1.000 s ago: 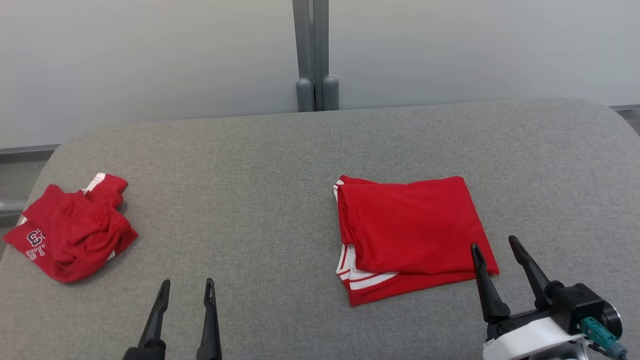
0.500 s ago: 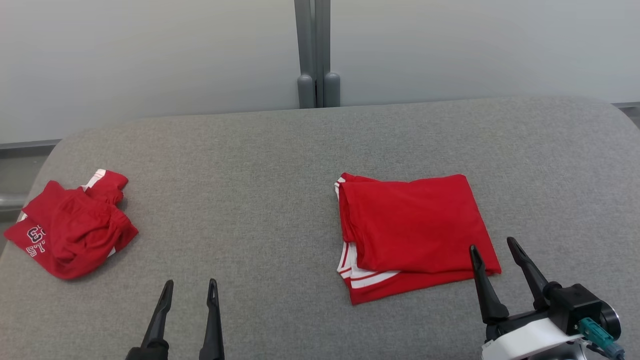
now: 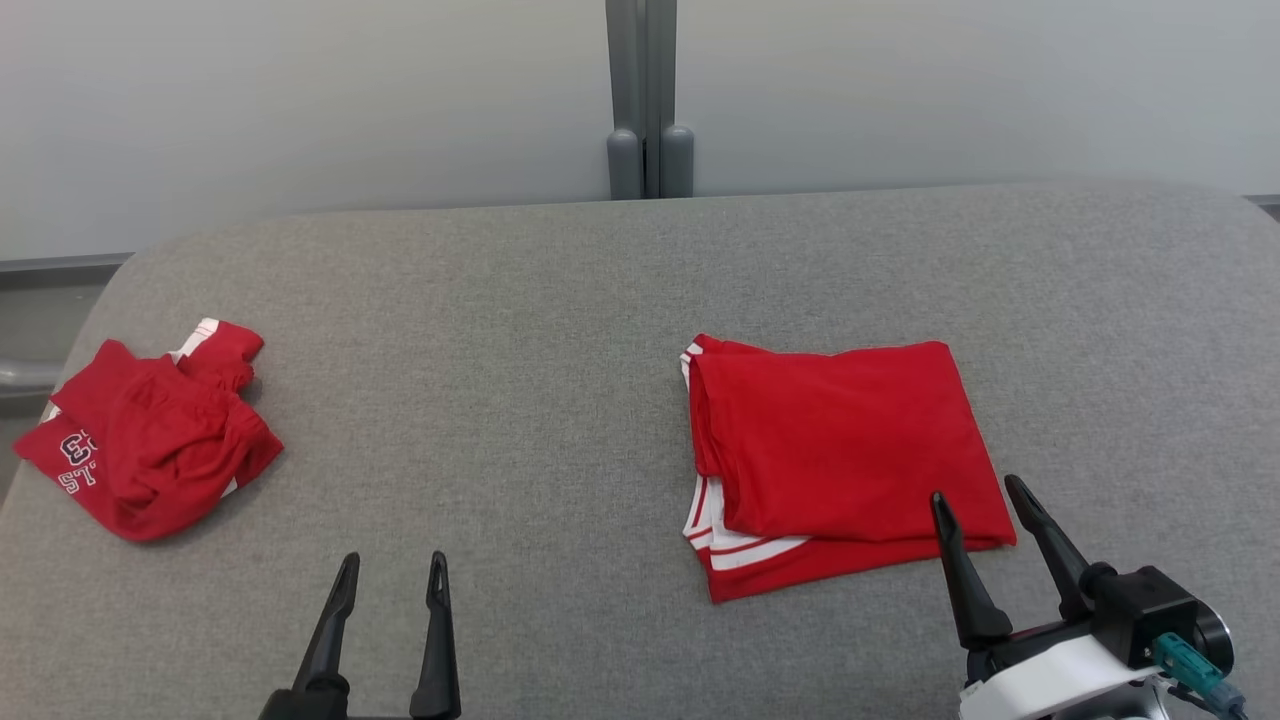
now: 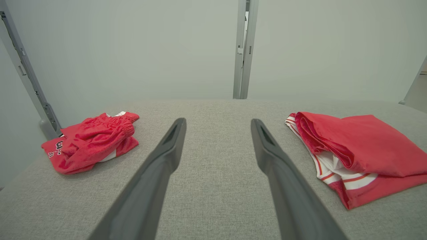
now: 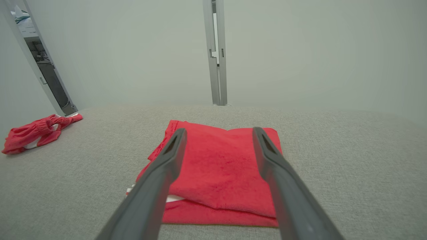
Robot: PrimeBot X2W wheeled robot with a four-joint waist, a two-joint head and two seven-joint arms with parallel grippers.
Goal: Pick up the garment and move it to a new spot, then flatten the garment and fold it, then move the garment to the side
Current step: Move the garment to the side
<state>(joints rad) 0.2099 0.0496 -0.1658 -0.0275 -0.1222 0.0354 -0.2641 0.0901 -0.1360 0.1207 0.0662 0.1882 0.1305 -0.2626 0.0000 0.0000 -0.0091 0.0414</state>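
Left gripper (image 3: 394,560) and right gripper (image 3: 975,490) both released; folded red garment (image 3: 840,440) just ahead of the right gripper, crumpled red garment (image 3: 150,440) well left of the left gripper.

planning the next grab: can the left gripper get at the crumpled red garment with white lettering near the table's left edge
Probably yes. The left gripper is open and empty, and the crumpled red garment lies ahead to its left with just grey fabric tabletop between them, nothing in the way.
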